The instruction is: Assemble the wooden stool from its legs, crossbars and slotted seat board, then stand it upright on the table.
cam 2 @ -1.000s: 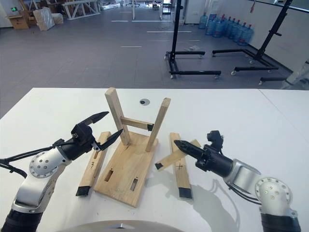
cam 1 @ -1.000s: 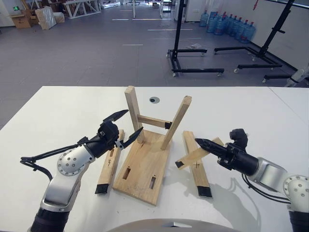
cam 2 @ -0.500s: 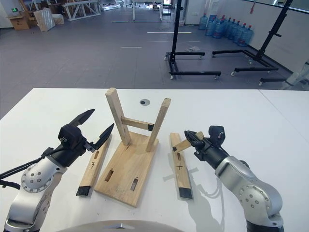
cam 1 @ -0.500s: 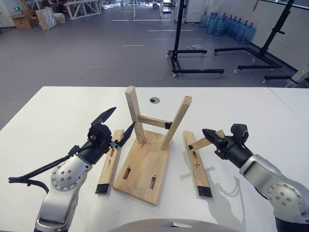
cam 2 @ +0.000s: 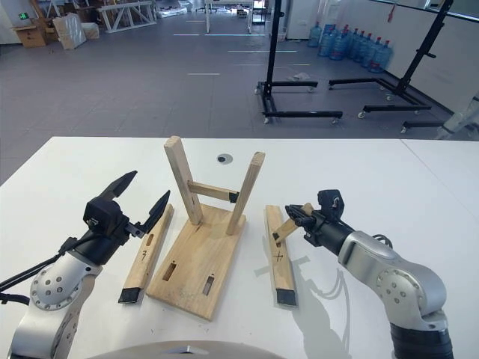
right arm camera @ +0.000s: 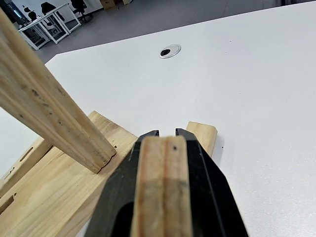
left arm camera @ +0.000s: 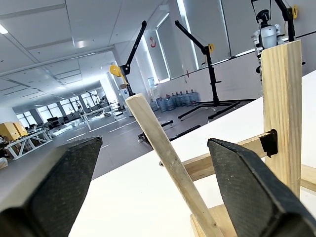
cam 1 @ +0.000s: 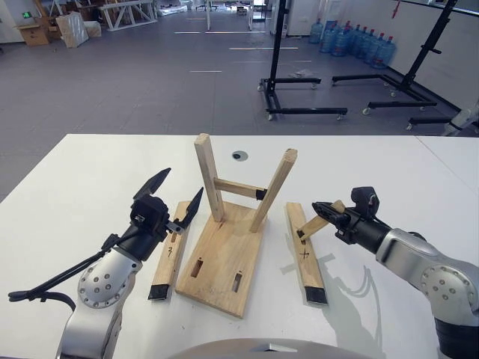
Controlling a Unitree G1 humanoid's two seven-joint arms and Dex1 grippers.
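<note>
Got the left tool [cam 1: 184, 181] gaping wide, holding nothing, by the loose leg [cam 1: 169, 253] just left of the seat board [cam 1: 222, 260], lying flat with two legs [cam 1: 207, 176] upright in it. Then seeing the right tool [cam 1: 322, 210] pinched tight on a tilted crossbar [cam 1: 314, 224], low end touching the other leg [cam 1: 307, 258]. Loads of bare tabletop [cam 1: 75, 172] either side, open hall [cam 1: 150, 67] behind.

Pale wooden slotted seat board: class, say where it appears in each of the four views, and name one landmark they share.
Left eye view: the pale wooden slotted seat board lies flat mid-table between two loose wooden legs.
Right eye view: the board again mid-table.
Left wrist view: its edge at the upright wooden leg's foot.
Right wrist view: it lies left of the held wooden crossbar.
Shared landmark: the upright legs planted in it.
</note>
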